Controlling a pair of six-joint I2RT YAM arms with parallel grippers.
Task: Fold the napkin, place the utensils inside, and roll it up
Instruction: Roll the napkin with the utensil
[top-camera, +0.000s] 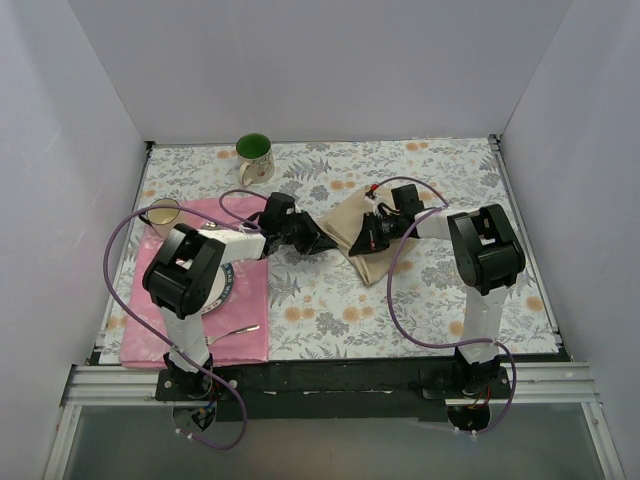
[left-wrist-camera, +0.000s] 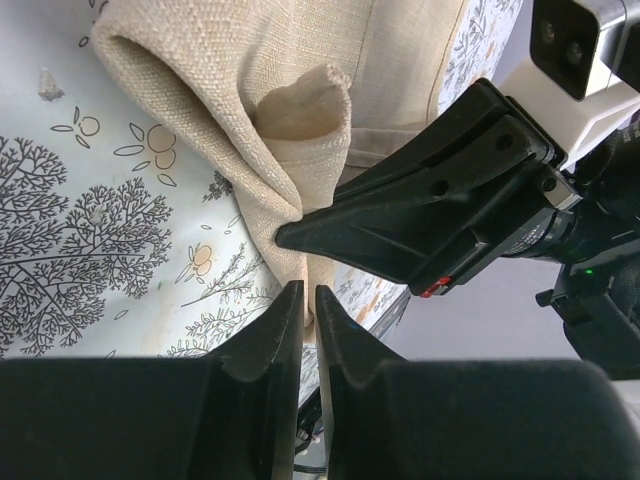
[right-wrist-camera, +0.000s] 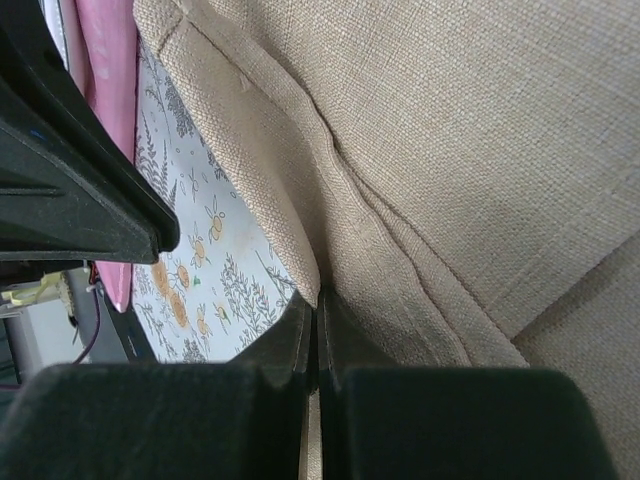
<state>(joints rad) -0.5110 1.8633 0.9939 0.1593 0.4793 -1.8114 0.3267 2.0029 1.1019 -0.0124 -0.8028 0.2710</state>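
The tan napkin (top-camera: 347, 216) lies partly bunched on the floral tablecloth at mid-table, between both grippers. My left gripper (top-camera: 325, 242) reaches it from the left. In the left wrist view the napkin (left-wrist-camera: 250, 90) folds down into that gripper (left-wrist-camera: 308, 292), whose jaws stand nearly together with a small gap still between the tips. My right gripper (top-camera: 362, 243) comes from the right; in the right wrist view it (right-wrist-camera: 316, 302) is shut on a hemmed edge of the napkin (right-wrist-camera: 450, 150). One silver utensil (top-camera: 238, 329) lies on the pink placemat near the front edge.
The pink placemat (top-camera: 240, 340) at the left carries a plate (top-camera: 226, 285), mostly under my left arm. A green-lined mug (top-camera: 255, 156) stands at the back, and a glass cup (top-camera: 162, 213) at the far left. White walls enclose the table.
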